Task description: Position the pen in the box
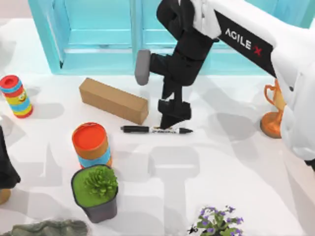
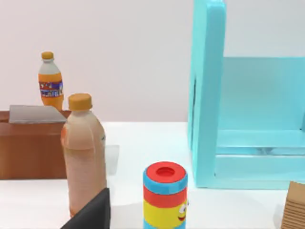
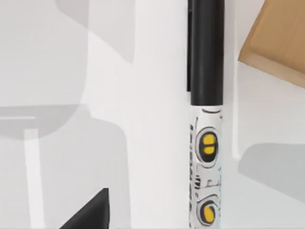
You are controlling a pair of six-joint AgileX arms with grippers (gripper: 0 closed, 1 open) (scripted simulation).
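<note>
The pen (image 1: pixel 156 130) lies flat on the counter (image 1: pixel 236 162), just in front of the tan block (image 1: pixel 114 100), under the right gripper (image 1: pixel 173 118); its jaws' spread I cannot tell. It looks light, stiff and slick, so grip mid-barrel at the label band.

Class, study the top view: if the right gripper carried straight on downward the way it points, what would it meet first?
Most likely the pen, lying on the table directly under the right gripper; how far above it the gripper stands is unclear.

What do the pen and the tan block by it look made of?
Pen: likely plastic, smooth black barrel with a slight sheen and a white printed label band. Tan block: cardboard or wood, can't tell which; matte, flat tan faces. The right gripper is above the pen.
</note>
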